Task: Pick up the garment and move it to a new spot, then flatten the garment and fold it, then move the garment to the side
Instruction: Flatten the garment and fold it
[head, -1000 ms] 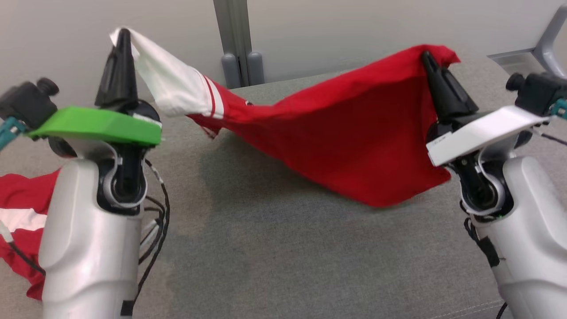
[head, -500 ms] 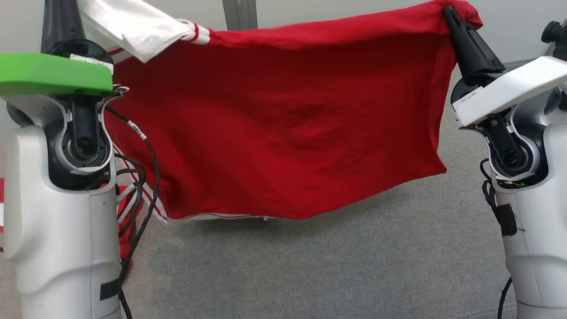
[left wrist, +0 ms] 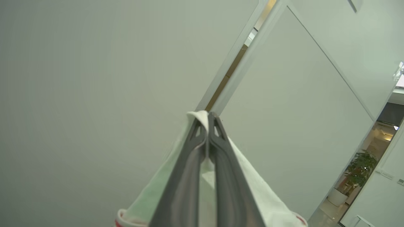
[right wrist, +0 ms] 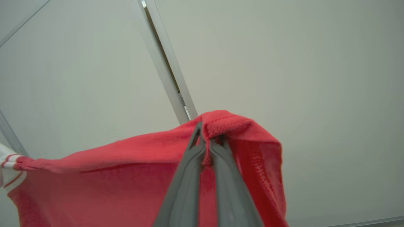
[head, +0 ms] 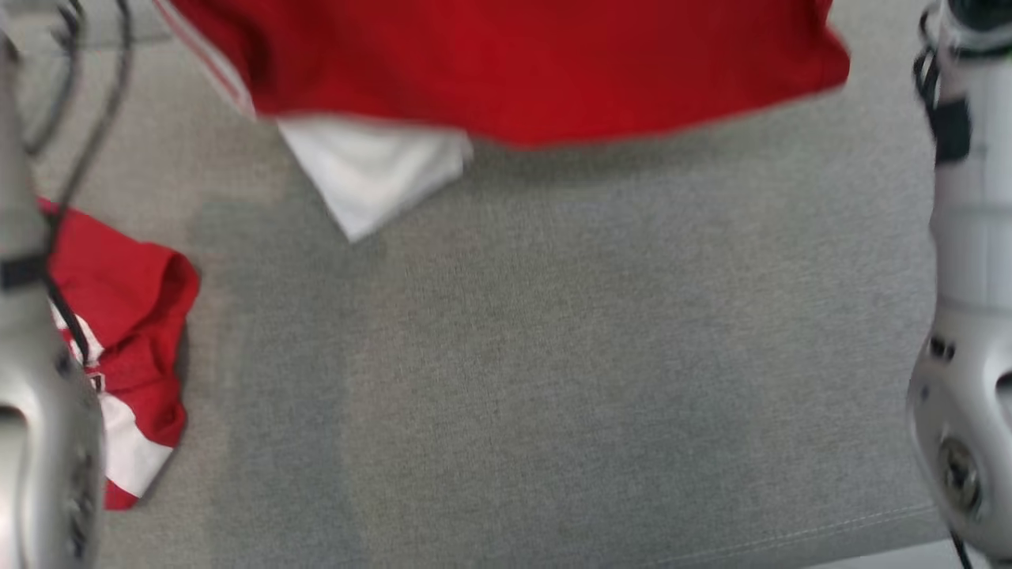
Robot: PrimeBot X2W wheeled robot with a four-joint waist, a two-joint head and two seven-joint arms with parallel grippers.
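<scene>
The left gripper (left wrist: 210, 119) points up at a pale wall in the left wrist view, its jaws pressed together on a white fold of the garment (left wrist: 255, 189). In the right wrist view the right gripper (right wrist: 206, 134) has its jaws pinching the garment's red hem. In the head view the garment hangs across the top of the frame, its white sleeve (head: 371, 170) dangling over the grey bench (head: 553, 356). A second red and white garment (head: 118, 316) lies crumpled at the left edge.
</scene>
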